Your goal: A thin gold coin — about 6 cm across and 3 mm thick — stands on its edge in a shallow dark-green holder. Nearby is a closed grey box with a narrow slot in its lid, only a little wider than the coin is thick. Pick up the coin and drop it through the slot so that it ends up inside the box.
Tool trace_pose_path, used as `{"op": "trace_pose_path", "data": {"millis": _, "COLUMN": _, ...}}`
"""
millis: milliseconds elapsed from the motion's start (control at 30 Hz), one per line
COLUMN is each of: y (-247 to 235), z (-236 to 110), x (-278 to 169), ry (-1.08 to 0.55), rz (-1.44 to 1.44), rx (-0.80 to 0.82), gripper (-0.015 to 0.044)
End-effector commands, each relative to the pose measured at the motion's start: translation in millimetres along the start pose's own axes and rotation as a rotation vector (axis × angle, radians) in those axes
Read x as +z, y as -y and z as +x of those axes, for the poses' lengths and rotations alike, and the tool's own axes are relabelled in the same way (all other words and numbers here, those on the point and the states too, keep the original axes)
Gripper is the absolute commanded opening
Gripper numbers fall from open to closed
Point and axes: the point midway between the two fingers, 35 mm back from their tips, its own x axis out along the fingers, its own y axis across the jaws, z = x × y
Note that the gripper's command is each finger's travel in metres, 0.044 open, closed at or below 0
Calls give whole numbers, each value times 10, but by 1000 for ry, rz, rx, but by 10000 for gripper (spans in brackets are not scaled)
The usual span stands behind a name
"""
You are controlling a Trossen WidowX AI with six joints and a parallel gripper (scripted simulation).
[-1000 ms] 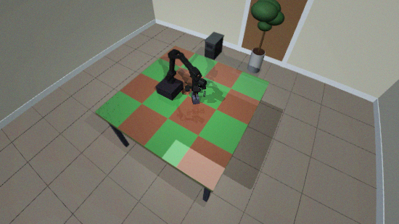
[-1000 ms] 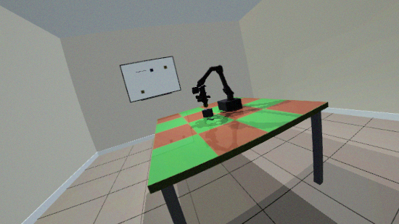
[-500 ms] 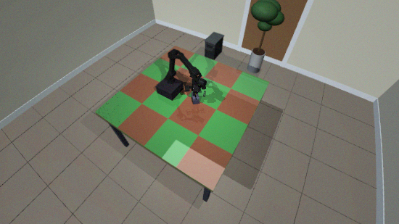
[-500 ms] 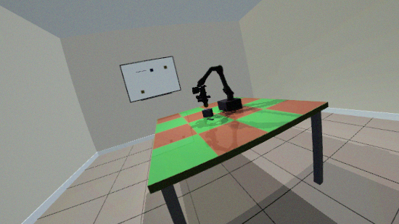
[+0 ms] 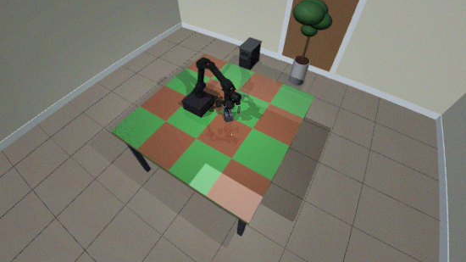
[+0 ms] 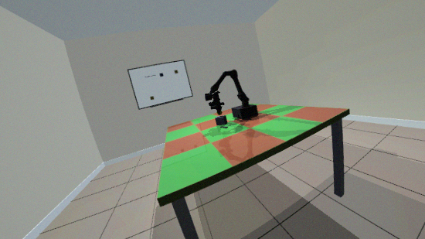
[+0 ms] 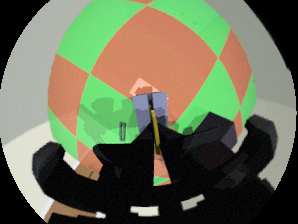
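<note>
The gold coin (image 7: 156, 136) shows edge-on as a thin yellow strip between the fingertips in the wrist view. My gripper (image 5: 229, 108) (image 6: 219, 113) (image 7: 153, 125) is shut on it and points down, just above the grey box. The closed grey box (image 5: 228, 118) (image 6: 221, 121) (image 7: 142, 111) has a dark slot in its lid. In the wrist view the coin's far end overlaps the slot line, turned slightly from it. Whether its lower edge touches the lid or enters the slot cannot be told. The holder (image 5: 239, 109) (image 6: 224, 127) (image 7: 123, 131) is empty beside the box.
The robot base (image 5: 198, 103) (image 6: 245, 111) stands on the green and orange checkered table (image 5: 264, 148) (image 6: 189, 170) near the box. Shadows of the arm fall around the box and holder. A dark cabinet (image 5: 250, 53) and a potted plant (image 5: 299, 71) stand on the floor beyond the table.
</note>
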Motion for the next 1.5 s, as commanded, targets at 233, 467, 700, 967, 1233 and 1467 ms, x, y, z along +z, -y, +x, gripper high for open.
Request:
{"op": "trace_pose_path", "data": {"millis": 233, "y": 19, "z": 60, "x": -19, "ry": -4, "rz": 2, "rx": -4, "gripper": 0}}
{"op": "trace_pose_path", "data": {"millis": 467, "y": 12, "z": 98, "x": -12, "ry": -4, "rz": 0, "rx": -4, "gripper": 0}}
{"op": "trace_pose_path", "data": {"millis": 700, "y": 17, "z": 135, "x": -17, "ry": -4, "rz": -2, "rx": -4, "gripper": 0}}
{"op": "trace_pose_path", "data": {"millis": 967, "y": 5, "z": 127, "x": -4, "ry": 0, "rz": 0, "rx": 0, "gripper": 105}}
{"op": "trace_pose_path", "data": {"millis": 1233, "y": 5, "z": 127, "x": -4, "ry": 0, "rz": 0, "rx": 0, "gripper": 161}}
{"op": "trace_pose_path", "data": {"millis": 1467, "y": 3, "z": -12, "x": -3, "ry": 0, "rz": 0, "rx": 0, "gripper": 266}}
